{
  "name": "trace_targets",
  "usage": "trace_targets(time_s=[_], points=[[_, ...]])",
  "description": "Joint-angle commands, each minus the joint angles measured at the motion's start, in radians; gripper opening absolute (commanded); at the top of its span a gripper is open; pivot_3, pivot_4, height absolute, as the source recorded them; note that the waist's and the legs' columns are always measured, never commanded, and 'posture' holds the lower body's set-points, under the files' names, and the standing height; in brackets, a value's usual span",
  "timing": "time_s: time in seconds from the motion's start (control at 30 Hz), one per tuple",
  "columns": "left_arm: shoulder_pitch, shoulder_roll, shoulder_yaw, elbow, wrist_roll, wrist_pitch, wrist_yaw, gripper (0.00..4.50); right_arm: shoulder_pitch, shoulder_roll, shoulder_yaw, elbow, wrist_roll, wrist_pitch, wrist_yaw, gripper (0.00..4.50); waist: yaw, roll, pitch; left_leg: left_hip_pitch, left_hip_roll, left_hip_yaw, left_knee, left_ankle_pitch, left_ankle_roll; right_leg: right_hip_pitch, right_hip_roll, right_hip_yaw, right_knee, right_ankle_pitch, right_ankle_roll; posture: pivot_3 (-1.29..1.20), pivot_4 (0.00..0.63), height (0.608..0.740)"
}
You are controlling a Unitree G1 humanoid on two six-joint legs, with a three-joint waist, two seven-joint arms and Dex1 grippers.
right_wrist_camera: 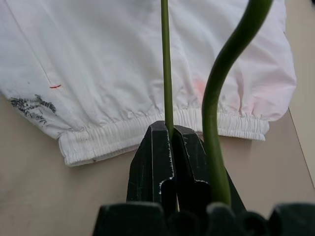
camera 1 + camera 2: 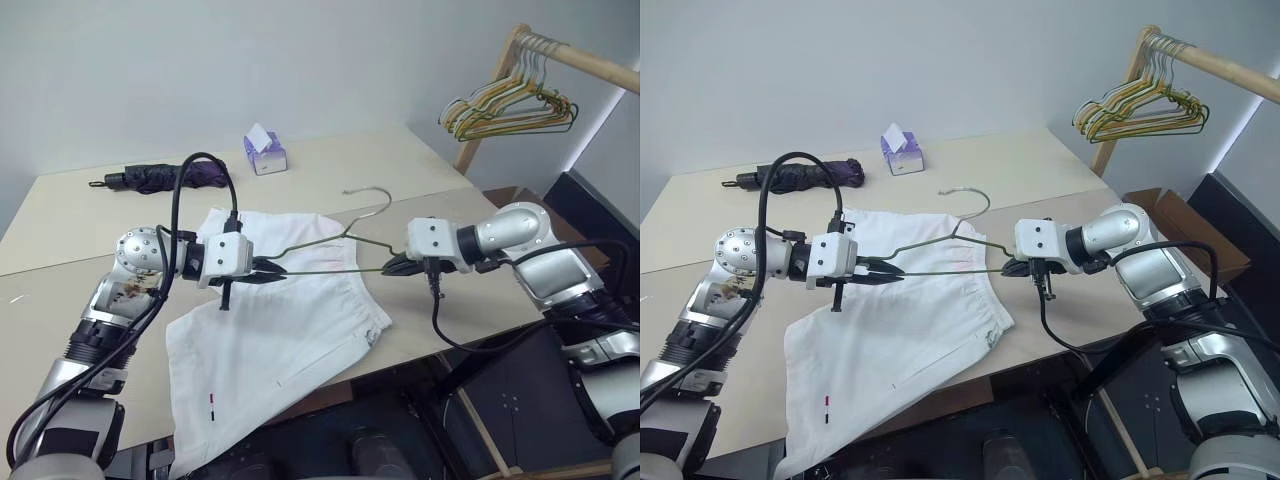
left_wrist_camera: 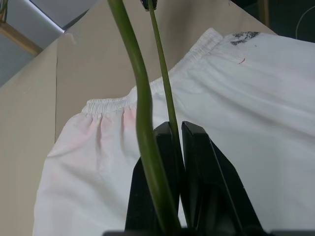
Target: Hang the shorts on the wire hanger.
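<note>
Where hangers [image 2: 510, 105] dangle, shorts [image 2: 280, 340] cover a table [image 2: 60, 225].

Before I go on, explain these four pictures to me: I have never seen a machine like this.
It is a two-armed robot. Two pictures look down from its head; the other two look along each wrist's black fingers. On the tan table lie white shorts, a folded umbrella and a tissue box. The left gripper and right gripper each pinch one end of a thin wire hanger, held just above the shorts. More hangers hang on a wooden rail at the far right.
</note>
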Motion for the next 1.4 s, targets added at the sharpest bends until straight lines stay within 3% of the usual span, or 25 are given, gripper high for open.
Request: trace_targets(time_s=[0.03, 0.1, 0.43, 0.6, 0.73, 0.83, 1.1, 1.4], points=[[-0.013, -0.002, 0.004, -0.017, 0.000, -0.017, -0.008, 0.00, 0.004, 0.010, -0.057, -0.069, 0.014, -0.015, 0.015, 0.06, 0.000, 0.000, 0.000, 0.000, 0.000, 0.000, 0.000, 0.000, 0.000, 0.000, 0.000, 0.000, 0.000, 0.000, 0.000, -0.20, 0.000, 0.740], [-0.011, -0.001, 0.003, -0.016, 0.003, -0.020, -0.012, 0.00, 0.023, 0.012, -0.062, -0.087, 0.013, -0.011, 0.025, 0.06, 0.001, 0.000, 0.000, 0.000, 0.000, 0.000, 0.000, 0.000, 0.000, 0.000, 0.000, 0.000, 0.000, 0.000, 0.000, -0.20, 0.000, 0.740], [0.005, 0.002, 0.090, 0.002, -0.080, 0.041, 0.009, 2.81, 0.286, -0.079, -0.199, -0.236, 0.095, 0.098, 0.031, 0.00, 0.010, 0.000, 0.000, 0.000, -0.001, 0.000, 0.001, 0.000, 0.000, 0.000, 0.000, 0.000, 0.000, 0.000, 0.001, -0.18, 0.000, 0.740], [0.109, 0.037, 0.190, -0.057, -0.146, 0.171, 0.069, 4.33, 0.575, -0.164, -0.379, -0.333, 0.211, 0.376, -0.055, 0.00, 0.021, 0.000, 0.000, 0.001, 0.000, 0.000, 0.000, 0.000, 0.000, 0.001, 0.000, 0.000, 0.000, -0.001, 0.001, -0.18, 0.000, 0.740], [0.238, 0.037, 0.268, -0.163, -0.210, 0.236, 0.125, 4.42, 0.765, -0.166, -0.525, -0.308, 0.328, 0.615, -0.108, 0.00, 0.028, 0.000, 0.000, 0.002, 0.001, 0.001, 0.000, 0.000, 0.000, 0.002, 0.000, 0.000, 0.000, -0.001, 0.001, -0.18, 0.011, 0.740], [0.328, 0.052, 0.305, -0.279, -0.325, 0.325, 0.087, 4.42, 0.779, -0.146, -0.582, -0.264, 0.414, 0.803, -0.147, 0.00, 0.033, -0.001, 0.000, 0.004, 0.001, 0.002, 0.000, 0.000, 0.000, 0.004, 0.000, 0.001, 0.000, 0.000, 0.000, -0.18, 0.020, 0.740], [0.380, 0.064, 0.289, -0.360, -0.336, 0.364, 0.084, 4.42, 0.581, -0.098, -0.498, -0.133, 0.452, 1.030, -0.197, 0.00, 0.036, 0.000, 0.001, 0.008, 0.002, 0.002, -0.001, 0.000, 0.000, 0.009, 0.003, 0.001, -0.004, -0.002, -0.001, -0.18, 0.025, 0.740], [0.355, 0.060, 0.269, -0.354, -0.302, 0.353, 0.104, 4.42, 0.415, -0.064, -0.364, -0.020, 0.423, 1.042, -0.146, 0.00, 0.044, 0.001, 0.001, 0.005, 0.001, 0.002, -0.001, -0.001, 0.000, 0.007, 0.006, 0.000, -0.006, -0.002, -0.001, -0.16, 0.017, 0.740]])
